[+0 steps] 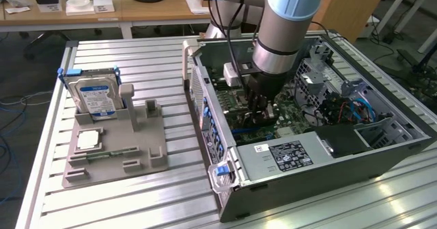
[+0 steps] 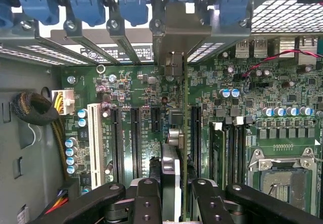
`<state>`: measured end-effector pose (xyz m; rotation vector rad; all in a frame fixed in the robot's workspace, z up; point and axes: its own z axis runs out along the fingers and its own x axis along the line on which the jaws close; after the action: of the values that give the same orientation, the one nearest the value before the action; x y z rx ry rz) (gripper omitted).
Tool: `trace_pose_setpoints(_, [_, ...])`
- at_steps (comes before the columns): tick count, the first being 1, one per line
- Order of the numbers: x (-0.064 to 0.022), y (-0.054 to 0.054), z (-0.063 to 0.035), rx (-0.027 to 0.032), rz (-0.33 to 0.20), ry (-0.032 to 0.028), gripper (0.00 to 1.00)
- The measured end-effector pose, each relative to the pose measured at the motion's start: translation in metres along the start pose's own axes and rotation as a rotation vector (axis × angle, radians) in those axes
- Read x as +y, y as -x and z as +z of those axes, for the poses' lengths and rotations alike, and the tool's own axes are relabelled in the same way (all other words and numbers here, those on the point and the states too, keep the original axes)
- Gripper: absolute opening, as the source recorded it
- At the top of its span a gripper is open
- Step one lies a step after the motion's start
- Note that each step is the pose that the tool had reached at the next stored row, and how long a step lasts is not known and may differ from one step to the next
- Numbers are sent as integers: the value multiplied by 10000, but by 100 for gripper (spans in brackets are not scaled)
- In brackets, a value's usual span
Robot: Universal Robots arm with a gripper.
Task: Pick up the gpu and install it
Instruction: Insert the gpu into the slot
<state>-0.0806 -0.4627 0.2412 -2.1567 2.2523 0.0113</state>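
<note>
GPU (image 1: 263, 111) first: in the exterior view you see it as a thin dark card held edge-down under the pincer (image 1: 261, 117), inside the open computer case (image 1: 314, 173), over the green motherboard (image 1: 287, 117). The arm (image 1: 287, 29) drops straight down into the case. You have the power supply (image 1: 287, 155) just beside the card toward the camera, the drive cage (image 1: 321, 81) on the exterior view's right, and the case's rear wall (image 1: 198, 86) on the exterior view's left, so room around the card is tight. On the tabletop (image 1: 136, 198), well apart from the case, a grey fixture (image 1: 119, 147) carries a hard drive (image 1: 95, 98) standing upright and a memory stick (image 1: 102, 155) lying flat.

In the wrist view you look down the card's edge: the gpu (image 2: 170, 173) shows a pale metal strip and a green board, clamped between the black fingers (image 2: 146, 199) of the pincer (image 2: 171, 199), which is clenched on it. It stands upright above the motherboard (image 2: 282, 128), lined up with the run of black expansion slots (image 2: 135, 138). A white slot (image 2: 93, 138) lies further off, memory slots (image 2: 229, 153) sit near the other side, and blue bracket clips (image 2: 132, 2) line the rear wall.
</note>
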Motion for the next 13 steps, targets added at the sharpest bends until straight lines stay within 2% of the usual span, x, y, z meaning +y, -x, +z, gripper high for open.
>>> trace_pose_setpoints(13, [15,2,41,1,1,8,28])
